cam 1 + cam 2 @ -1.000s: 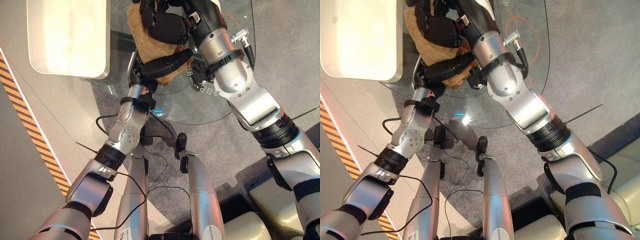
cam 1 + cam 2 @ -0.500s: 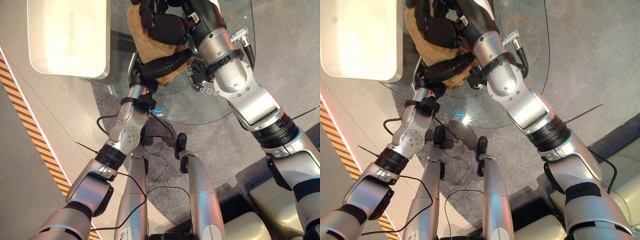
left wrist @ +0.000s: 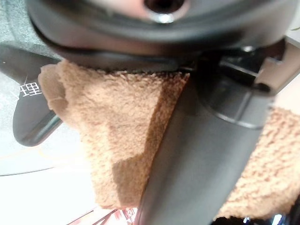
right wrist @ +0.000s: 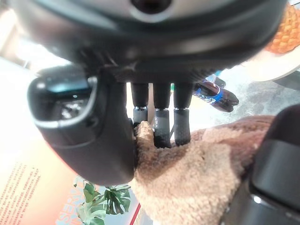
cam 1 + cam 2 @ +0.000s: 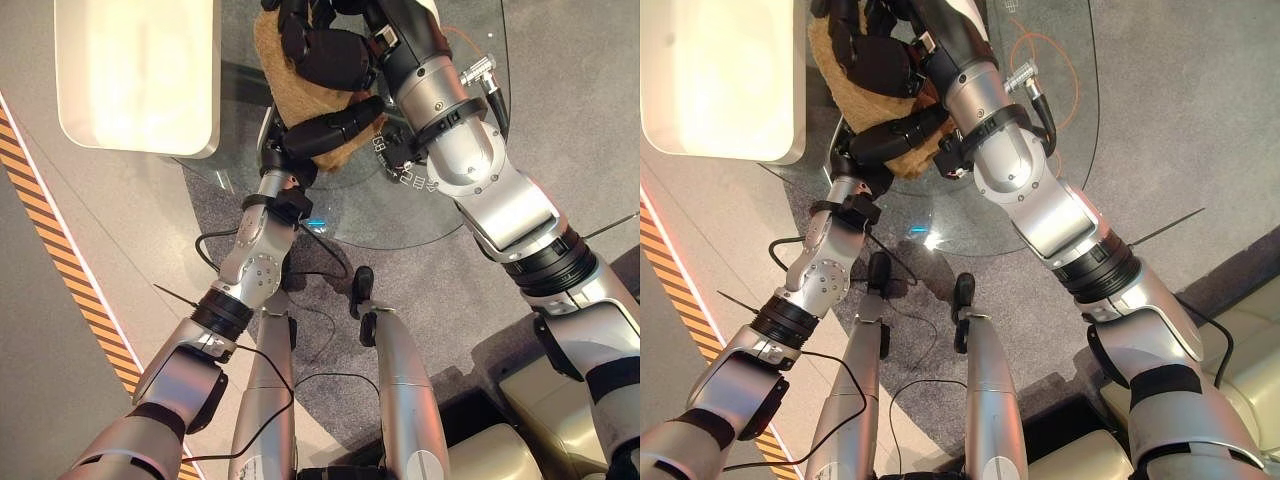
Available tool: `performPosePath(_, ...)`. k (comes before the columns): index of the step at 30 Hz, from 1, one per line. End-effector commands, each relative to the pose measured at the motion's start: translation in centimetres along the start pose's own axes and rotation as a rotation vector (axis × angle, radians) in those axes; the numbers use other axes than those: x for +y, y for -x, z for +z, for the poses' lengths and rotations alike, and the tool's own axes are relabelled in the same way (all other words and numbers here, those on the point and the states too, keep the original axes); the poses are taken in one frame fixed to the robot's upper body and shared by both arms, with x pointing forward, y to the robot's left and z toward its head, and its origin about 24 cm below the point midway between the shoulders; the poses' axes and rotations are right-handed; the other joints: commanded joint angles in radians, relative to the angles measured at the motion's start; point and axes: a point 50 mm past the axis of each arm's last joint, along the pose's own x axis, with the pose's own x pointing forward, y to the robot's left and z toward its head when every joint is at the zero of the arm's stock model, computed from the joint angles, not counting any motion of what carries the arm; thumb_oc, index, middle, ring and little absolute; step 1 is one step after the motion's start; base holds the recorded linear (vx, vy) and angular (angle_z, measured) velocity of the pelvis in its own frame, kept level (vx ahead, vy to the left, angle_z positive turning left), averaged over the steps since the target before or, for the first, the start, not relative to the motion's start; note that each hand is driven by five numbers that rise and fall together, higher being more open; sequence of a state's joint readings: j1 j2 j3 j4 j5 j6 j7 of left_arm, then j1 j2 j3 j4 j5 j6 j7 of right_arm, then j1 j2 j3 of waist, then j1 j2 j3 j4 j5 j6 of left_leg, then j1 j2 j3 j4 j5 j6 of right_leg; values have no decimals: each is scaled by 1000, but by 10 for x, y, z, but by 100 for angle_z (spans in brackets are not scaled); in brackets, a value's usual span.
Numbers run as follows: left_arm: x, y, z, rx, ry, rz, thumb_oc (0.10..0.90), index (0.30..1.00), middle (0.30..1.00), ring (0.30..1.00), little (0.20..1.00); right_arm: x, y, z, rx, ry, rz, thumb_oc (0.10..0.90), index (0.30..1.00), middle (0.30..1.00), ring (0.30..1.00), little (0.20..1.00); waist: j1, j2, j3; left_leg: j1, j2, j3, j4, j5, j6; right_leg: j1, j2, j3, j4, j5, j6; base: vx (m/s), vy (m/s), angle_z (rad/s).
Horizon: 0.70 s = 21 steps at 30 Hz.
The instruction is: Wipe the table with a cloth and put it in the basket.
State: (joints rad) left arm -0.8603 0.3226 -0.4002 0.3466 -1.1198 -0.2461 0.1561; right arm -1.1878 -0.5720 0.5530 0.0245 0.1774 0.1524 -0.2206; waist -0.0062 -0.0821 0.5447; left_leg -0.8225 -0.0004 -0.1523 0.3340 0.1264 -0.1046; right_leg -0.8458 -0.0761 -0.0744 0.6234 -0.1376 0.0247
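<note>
Cloth (image 5: 322, 140): one, tan, held above the glass table (image 5: 440, 215);
Left hand (image 5: 325, 128): gripping the cloth;
Right hand (image 5: 325, 50): fingers curling into the cloth;
Writing: unreadable

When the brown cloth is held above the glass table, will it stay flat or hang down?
The cloth likely hangs limp: it already bunches and folds under the right hand. Its fluffy pile suggests it is light and grips the left hand rather than slipping.
</note>
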Motion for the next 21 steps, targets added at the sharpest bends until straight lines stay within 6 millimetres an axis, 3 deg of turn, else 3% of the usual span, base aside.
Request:
performPosePath(1,-60,-13,36,-199,85,-287,100,300,300,300,200,-33,-19,80,-340,-5,-125,800,900,900,900,900,16,-49,-25,26,-69,116,178,-186,100,95,84,5,-203,122,18,0,0,0)
performPosePath(21,-57,-13,35,-208,98,-282,100,300,300,300,200,-32,-19,79,-336,-19,-126,800,900,900,900,900,13,-45,-25,17,-74,110,184,-188,103,84,90,15,-196,121,17,0,0,0)
